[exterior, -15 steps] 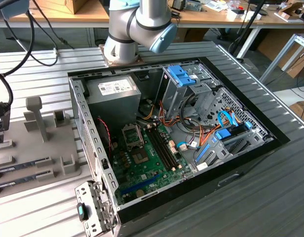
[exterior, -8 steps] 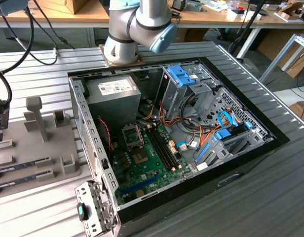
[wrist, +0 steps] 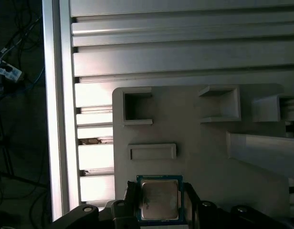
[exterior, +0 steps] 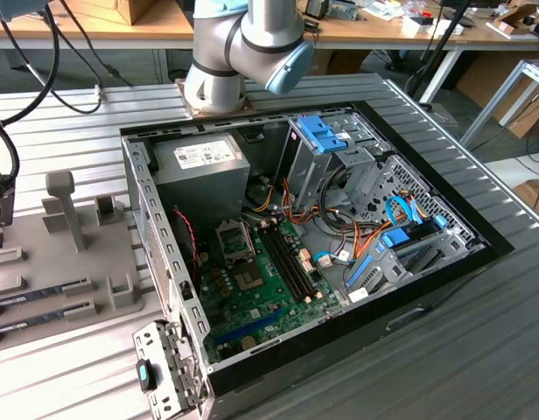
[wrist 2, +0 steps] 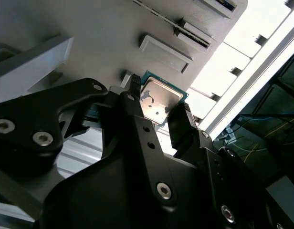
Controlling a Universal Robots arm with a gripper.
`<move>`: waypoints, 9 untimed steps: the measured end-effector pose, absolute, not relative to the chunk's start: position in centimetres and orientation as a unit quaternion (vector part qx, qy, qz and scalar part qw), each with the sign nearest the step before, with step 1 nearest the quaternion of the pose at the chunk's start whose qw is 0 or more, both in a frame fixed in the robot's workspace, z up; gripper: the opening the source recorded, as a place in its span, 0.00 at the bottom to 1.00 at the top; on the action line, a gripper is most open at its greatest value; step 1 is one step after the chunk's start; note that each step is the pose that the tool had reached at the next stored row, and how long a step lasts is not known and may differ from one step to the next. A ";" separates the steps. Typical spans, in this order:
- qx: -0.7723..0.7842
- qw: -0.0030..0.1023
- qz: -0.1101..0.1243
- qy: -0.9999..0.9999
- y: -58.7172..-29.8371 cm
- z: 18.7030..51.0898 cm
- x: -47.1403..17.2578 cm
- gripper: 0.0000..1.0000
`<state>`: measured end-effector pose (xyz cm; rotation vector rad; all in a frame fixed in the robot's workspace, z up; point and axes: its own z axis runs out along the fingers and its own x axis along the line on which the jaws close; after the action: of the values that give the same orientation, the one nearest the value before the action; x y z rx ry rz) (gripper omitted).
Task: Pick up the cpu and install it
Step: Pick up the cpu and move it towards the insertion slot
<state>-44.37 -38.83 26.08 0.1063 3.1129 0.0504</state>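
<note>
The hand (wrist 2: 158, 101) is grasping the cpu (wrist 2: 162, 97). In the second wrist view its two black fingers (wrist 2: 184, 123) are pressing against opposite edges of the chip. The first wrist view is showing the same grip, with the cpu (wrist: 159, 201) sitting square between the fingertips, silvery lid up and a thin green board edge running around it. Glare is washing over the lid, so I cannot tell whether it is carrying any writing.

The chip is hanging over the grey fixture plate (wrist: 209, 157), just beside a shallow rectangular pocket (wrist: 152, 151) and near two open square pockets. The plate is lying on the ribbed aluminium worktop (wrist: 185, 62).

In the exterior view the arm (exterior: 243, 44) is standing at the far edge of the worktop, behind the open computer case (exterior: 444, 262). Inside the case the green motherboard (exterior: 252, 302) is lying flat, with its socket (exterior: 234, 241) beside the memory slots. The grey power supply (exterior: 204, 166) is wearing a white label (exterior: 206, 156) whose print is too small to make out. Towards the exterior view's left, two memory sticks (exterior: 38, 293) are resting in the fixture plate's slots, well apart from the case.
</note>
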 end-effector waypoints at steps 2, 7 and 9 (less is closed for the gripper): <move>0.034 0.013 0.016 0.999 -38.8 26.2 -44.4 0.47; 0.034 0.013 0.016 0.999 -38.8 26.5 -44.4 0.47; 0.034 0.013 0.016 0.999 -38.8 26.6 -44.4 0.47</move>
<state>-44.37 -38.83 26.62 0.1064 3.1129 0.0503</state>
